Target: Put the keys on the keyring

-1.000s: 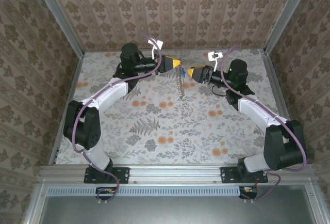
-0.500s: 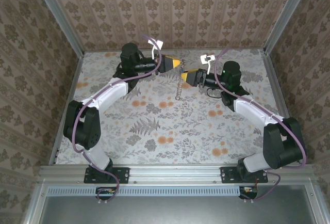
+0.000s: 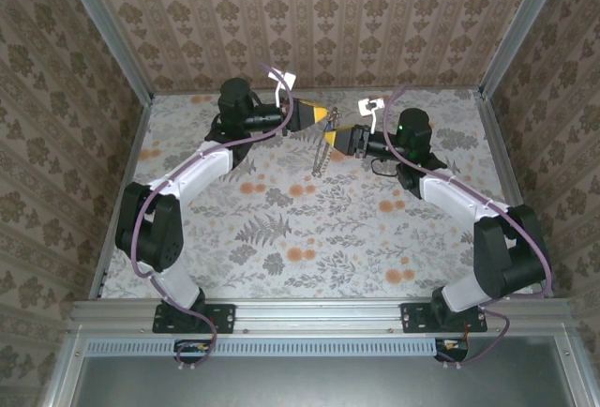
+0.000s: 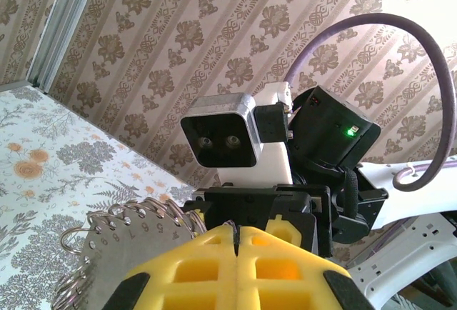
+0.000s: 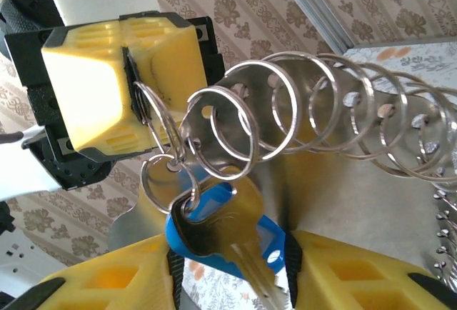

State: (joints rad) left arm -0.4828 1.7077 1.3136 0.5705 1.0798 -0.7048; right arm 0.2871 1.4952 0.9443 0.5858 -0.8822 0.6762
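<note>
At far centre, the keyring [image 5: 300, 131] is pinched by the left gripper [image 5: 131, 87]. The keys [image 5: 221, 226], between the right gripper's closing fingers, hang from its end. Threading seems in hand; the right gripper must close on the keys next.

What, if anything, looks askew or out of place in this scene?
The keyring hangs in mid-air, pinched at one ring by the left claw, its row of rings slanting down above the table. The right claw is closing around the blue key beside it. Nothing looks spilled or damaged.
</note>
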